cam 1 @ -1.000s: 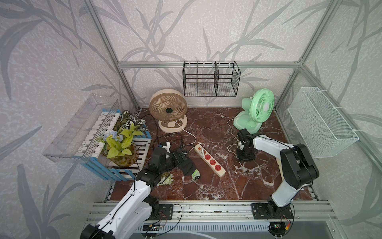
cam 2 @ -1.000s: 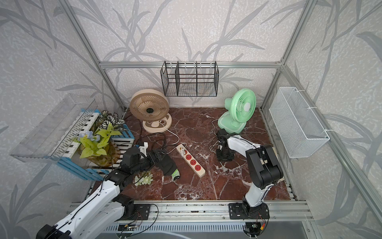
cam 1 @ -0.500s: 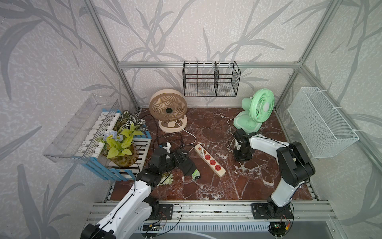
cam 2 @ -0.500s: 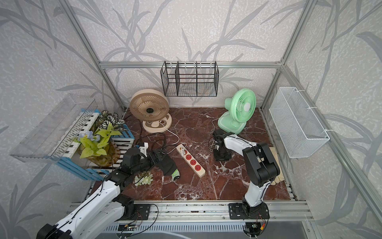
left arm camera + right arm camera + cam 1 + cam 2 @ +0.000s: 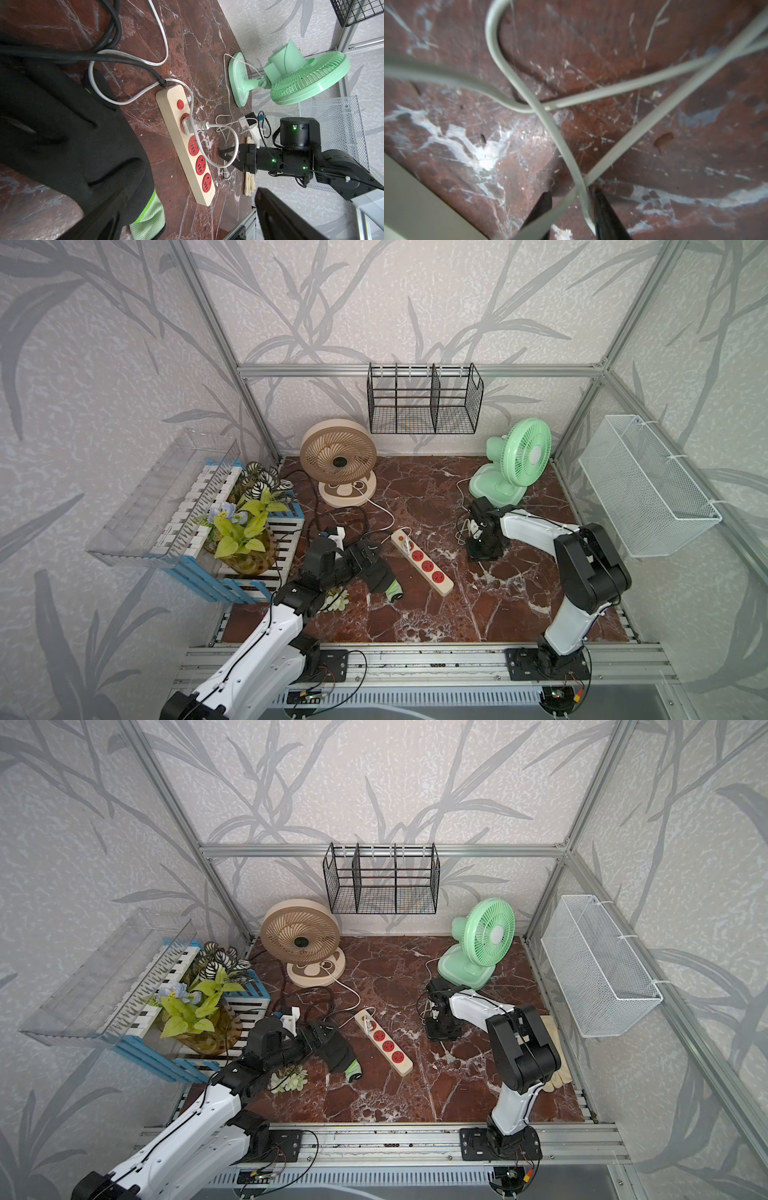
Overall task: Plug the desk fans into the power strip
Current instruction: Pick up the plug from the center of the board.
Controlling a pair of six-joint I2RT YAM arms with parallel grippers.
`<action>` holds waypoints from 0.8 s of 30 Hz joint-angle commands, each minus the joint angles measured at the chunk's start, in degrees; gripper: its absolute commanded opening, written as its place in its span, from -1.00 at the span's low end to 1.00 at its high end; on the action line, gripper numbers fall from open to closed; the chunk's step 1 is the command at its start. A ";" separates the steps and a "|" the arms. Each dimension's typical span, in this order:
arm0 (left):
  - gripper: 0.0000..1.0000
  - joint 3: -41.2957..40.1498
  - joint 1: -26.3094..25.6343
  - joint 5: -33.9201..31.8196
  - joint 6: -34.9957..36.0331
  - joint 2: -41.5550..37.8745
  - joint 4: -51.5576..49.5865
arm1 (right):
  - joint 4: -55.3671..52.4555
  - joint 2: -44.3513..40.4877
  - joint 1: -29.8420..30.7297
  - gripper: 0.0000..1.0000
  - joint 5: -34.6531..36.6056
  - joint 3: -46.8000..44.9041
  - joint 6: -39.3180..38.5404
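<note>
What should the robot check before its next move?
1. Strip has free sockets: ok, three are empty.
2. Loose plug findable: ok, it lies beside the strip.
3. Right pincer holding the plug: not ok, only cords run between its open jaws.
4. Whose cords those are: cannot tell, they cross.
5. Glove off the strip: ok, it lies apart.

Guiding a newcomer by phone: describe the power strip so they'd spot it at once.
Start at the red-brown marble tabletop, with a beige fan and a green fan at its back. Near the middle, just right of the black glove, the power strip lies at a slant. It alone is a long cream bar with four round red sockets, a white plug in one.
</note>
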 commanded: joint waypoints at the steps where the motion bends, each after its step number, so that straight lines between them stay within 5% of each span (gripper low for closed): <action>1: 1.00 1.14 -0.56 -0.18 -0.48 -0.59 0.07 | -1.27 1.36 0.09 -0.26 1.90 0.49 -0.30; 9: 1.00 1.50 -2.44 -0.91 -0.62 0.56 1.58 | -1.06 -1.06 0.11 -1.00 2.29 0.10 0.11; 16: 1.00 4.64 -8.32 -4.45 1.08 3.00 1.15 | 1.80 -15.05 0.16 -1.00 -3.49 -2.79 6.37; 24: 1.00 9.37 -14.96 -9.89 2.11 5.34 1.40 | 12.09 -27.86 0.20 -1.00 -13.74 -6.71 24.82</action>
